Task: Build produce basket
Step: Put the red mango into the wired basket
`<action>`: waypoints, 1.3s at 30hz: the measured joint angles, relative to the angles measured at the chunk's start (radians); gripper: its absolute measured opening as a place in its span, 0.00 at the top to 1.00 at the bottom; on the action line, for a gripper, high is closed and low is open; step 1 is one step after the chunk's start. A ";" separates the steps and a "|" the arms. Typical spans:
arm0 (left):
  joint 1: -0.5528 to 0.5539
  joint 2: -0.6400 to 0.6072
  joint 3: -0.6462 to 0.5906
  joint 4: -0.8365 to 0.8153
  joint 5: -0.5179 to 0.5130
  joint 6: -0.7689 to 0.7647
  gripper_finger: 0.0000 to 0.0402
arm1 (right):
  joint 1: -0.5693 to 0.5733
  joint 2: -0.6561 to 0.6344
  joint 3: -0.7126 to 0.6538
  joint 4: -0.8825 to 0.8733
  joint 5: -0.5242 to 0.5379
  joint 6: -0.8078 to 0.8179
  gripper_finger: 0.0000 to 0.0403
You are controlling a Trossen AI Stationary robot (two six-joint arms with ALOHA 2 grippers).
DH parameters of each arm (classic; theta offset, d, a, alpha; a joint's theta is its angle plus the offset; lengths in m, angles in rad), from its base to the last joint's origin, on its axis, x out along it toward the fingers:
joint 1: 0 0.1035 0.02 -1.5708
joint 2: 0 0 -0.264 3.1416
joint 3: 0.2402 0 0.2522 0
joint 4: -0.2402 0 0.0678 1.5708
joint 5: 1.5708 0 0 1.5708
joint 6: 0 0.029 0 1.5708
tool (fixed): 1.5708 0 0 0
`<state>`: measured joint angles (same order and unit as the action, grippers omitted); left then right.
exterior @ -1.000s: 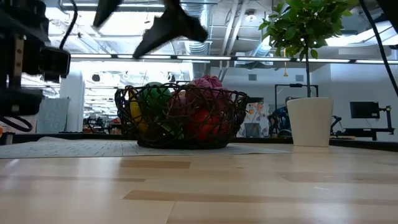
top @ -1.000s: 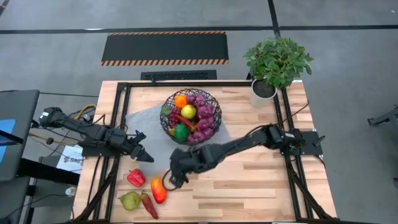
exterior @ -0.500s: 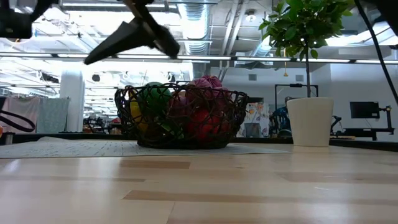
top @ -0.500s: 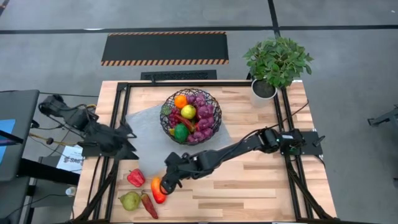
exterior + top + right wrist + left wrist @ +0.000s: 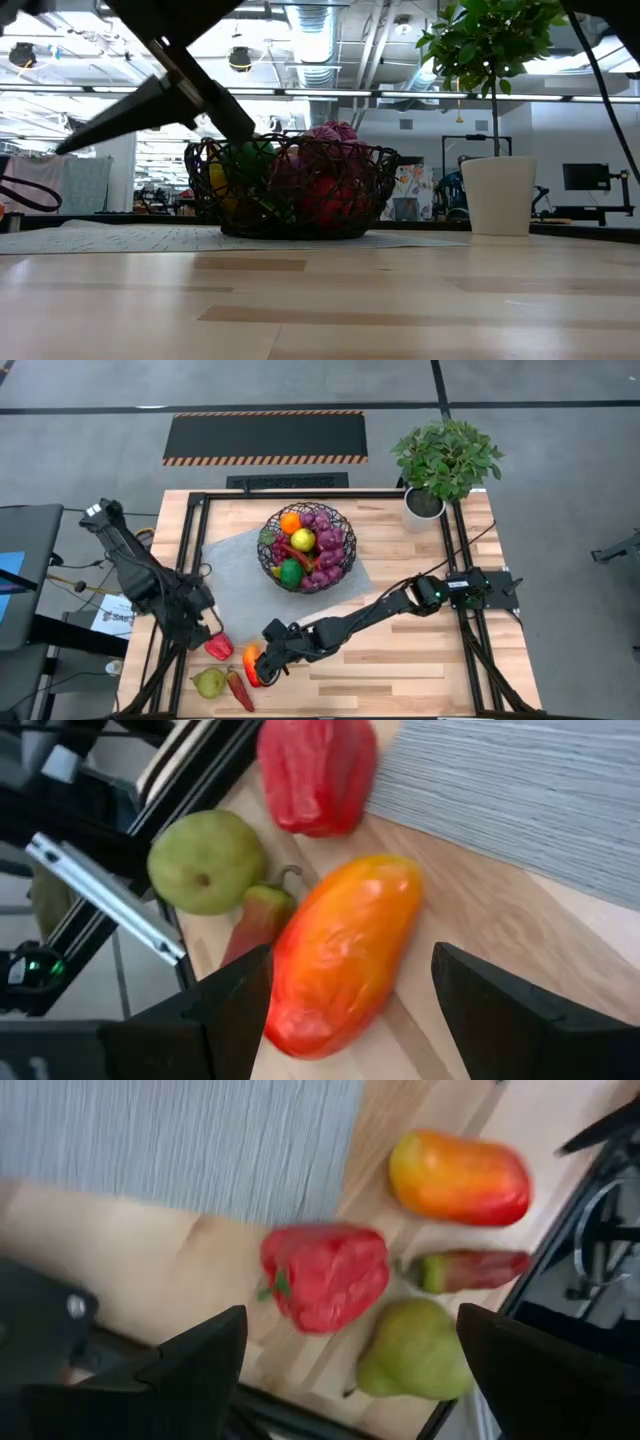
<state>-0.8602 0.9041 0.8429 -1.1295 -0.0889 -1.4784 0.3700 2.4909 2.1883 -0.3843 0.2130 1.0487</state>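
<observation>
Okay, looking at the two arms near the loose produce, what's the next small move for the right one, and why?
Probably lower the right gripper and close on the orange-red mango. Its open fingers already straddle the fruit, which lies on the table, outside the basket. The left gripper, open, hovers over the red bell pepper.

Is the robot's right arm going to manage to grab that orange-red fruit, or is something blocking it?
Probably yes. The right gripper hangs open right over the orange-red fruit, one finger on each side, nothing between. The chili lies close beside it, though.
</observation>
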 joint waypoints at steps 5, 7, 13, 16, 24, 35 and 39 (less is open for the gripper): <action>-0.175 0.096 0.000 0.004 -0.025 -0.182 0.14 | 0.010 -0.007 0.000 0.016 0.016 -0.007 0.28; -0.224 0.137 0.000 0.006 -0.050 -0.239 0.14 | 0.011 -0.007 0.000 0.011 0.017 0.002 0.28; -0.322 0.267 0.000 0.004 -0.072 -0.335 0.14 | 0.009 -0.007 0.000 0.014 0.017 0.006 0.28; -0.345 0.335 0.000 0.004 -0.107 -0.342 0.14 | 0.010 -0.007 0.000 0.026 0.016 0.006 0.28; -0.337 0.499 -0.037 0.106 -0.133 -0.279 0.14 | 0.022 -0.007 0.000 0.030 -0.002 0.007 0.28; -0.170 0.600 -0.110 0.485 -0.225 -0.008 0.14 | 0.037 -0.007 0.000 0.019 -0.013 0.028 0.28; -0.081 0.637 -0.110 0.692 -0.203 0.212 0.14 | 0.036 -0.011 0.000 0.013 -0.017 0.027 0.28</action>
<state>-0.9416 1.5408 0.7331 -0.4376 -0.2921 -1.2663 0.4061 2.4797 2.1883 -0.3714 0.1957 1.0758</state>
